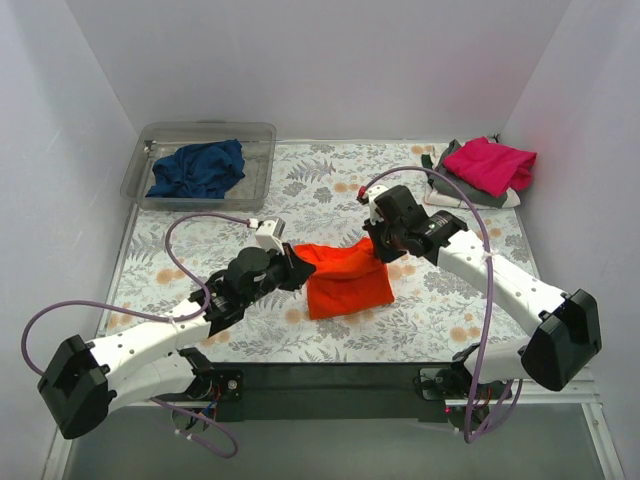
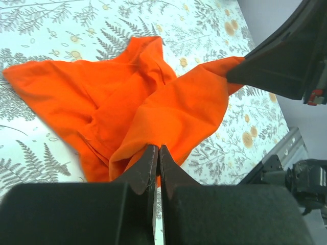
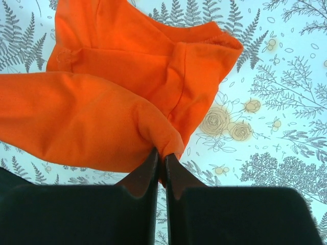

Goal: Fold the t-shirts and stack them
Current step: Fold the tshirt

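Observation:
The orange-red t-shirt (image 1: pixel 345 278) hangs stretched between my two grippers over the middle of the floral table. My left gripper (image 1: pixel 298 262) is shut on its left upper corner, seen pinched in the left wrist view (image 2: pixel 157 148). My right gripper (image 1: pixel 381 243) is shut on its right upper corner, seen pinched in the right wrist view (image 3: pixel 162 154). The shirt's lower part (image 2: pixel 66 97) rests rumpled on the table. The navy blue t-shirt (image 1: pixel 197 168) lies bunched in the clear tub (image 1: pixel 146 153). The magenta-pink t-shirt (image 1: pixel 490 164) lies on top of the grey t-shirt (image 1: pixel 438 170) at the back right.
The clear plastic tub stands at the back left. White walls close the table on three sides. A black base rail (image 1: pixel 330 385) runs along the near edge between the arm bases. Purple cables (image 1: pixel 190 222) loop over both arms.

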`<state>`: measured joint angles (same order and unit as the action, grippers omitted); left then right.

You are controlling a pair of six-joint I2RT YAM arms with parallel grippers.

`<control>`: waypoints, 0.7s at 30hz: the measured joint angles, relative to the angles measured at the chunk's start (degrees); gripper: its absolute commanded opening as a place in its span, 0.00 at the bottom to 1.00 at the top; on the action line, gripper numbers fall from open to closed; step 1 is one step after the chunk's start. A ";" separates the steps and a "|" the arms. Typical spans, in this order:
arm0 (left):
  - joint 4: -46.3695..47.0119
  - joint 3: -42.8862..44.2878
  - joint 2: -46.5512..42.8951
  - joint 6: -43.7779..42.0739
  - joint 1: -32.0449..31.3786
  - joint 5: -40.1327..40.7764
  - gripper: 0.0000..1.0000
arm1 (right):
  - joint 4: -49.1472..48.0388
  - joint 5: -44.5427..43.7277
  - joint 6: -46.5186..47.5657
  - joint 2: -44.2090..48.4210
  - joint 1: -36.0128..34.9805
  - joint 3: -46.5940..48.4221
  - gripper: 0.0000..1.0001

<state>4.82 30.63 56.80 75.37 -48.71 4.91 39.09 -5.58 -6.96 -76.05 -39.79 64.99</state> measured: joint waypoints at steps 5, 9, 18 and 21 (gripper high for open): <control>2.10 0.04 2.47 -0.66 3.10 -1.03 0.00 | -1.62 0.07 1.33 -3.45 1.99 2.12 0.01; 4.37 0.31 6.25 -1.27 5.38 -1.88 0.00 | -2.51 0.48 2.27 -7.02 3.58 3.61 0.01; 8.50 0.31 12.44 -1.51 10.62 -4.37 0.00 | -4.72 2.01 3.80 -15.06 6.01 7.78 0.01; 9.51 1.11 14.80 -1.90 12.09 -6.08 0.00 | -5.40 2.64 4.24 -17.99 6.88 9.70 0.01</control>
<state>14.33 31.75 71.59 73.47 -36.62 -1.17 33.69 -2.94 -2.72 -94.04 -32.91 74.70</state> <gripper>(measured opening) 0.018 0.022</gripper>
